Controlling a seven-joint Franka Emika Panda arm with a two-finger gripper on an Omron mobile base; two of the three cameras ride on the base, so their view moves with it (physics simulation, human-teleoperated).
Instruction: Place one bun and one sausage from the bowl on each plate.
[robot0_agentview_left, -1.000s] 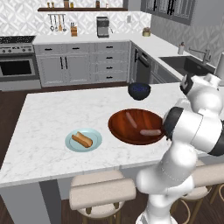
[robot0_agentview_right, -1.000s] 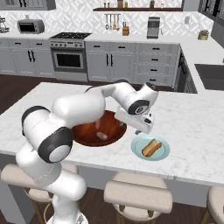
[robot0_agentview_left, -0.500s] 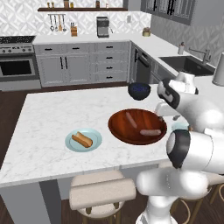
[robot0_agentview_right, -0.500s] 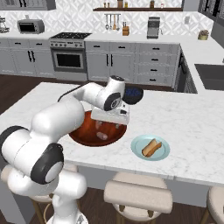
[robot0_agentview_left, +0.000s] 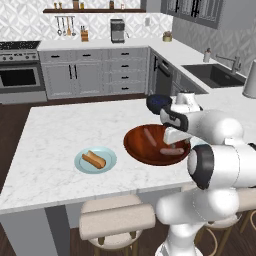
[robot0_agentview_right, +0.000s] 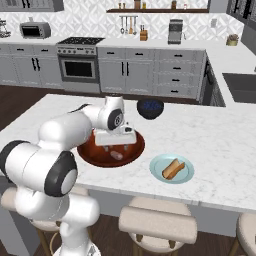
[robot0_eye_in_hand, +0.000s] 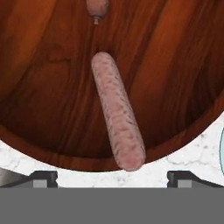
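The reddish-brown wooden bowl (robot0_agentview_left: 136, 149) (robot0_agentview_right: 87, 152) (robot0_eye_in_hand: 52, 87) holds two sausages. One sausage (robot0_eye_in_hand: 118, 111) (robot0_agentview_left: 172, 150) (robot0_agentview_right: 117, 155) lies near the rim, directly under my hand. The other sausage (robot0_agentview_left: 149, 135) (robot0_eye_in_hand: 97, 6) lies deeper in the bowl. My gripper (robot0_eye_in_hand: 113, 178) (robot0_agentview_left: 173, 141) (robot0_agentview_right: 115, 144) hovers open above the nearer sausage, fingertips (robot0_eye_in_hand: 43, 177) wide apart and holding nothing. A pale blue plate (robot0_agentview_left: 80, 165) to the left carries a bun (robot0_agentview_left: 94, 159). The plate (robot0_agentview_right: 186, 177) on the right carries another bun (robot0_agentview_right: 171, 169), and its edge (robot0_eye_in_hand: 222, 148) shows in the hand view.
A deep dark blue-black bowl (robot0_agentview_left: 159, 103) (robot0_agentview_right: 150, 107) stands just behind the wooden bowl. Bar stools (robot0_agentview_left: 117, 220) line the island's near edge. White marble (robot0_agentview_left: 65, 125) stretches to the left of the bowl, with the sink counter (robot0_agentview_left: 215, 75) far right.
The arm has swung from the right plate with the bun back over the wooden bowl, and the hand now hangs above the nearer sausage. The buns and sausages have not moved.
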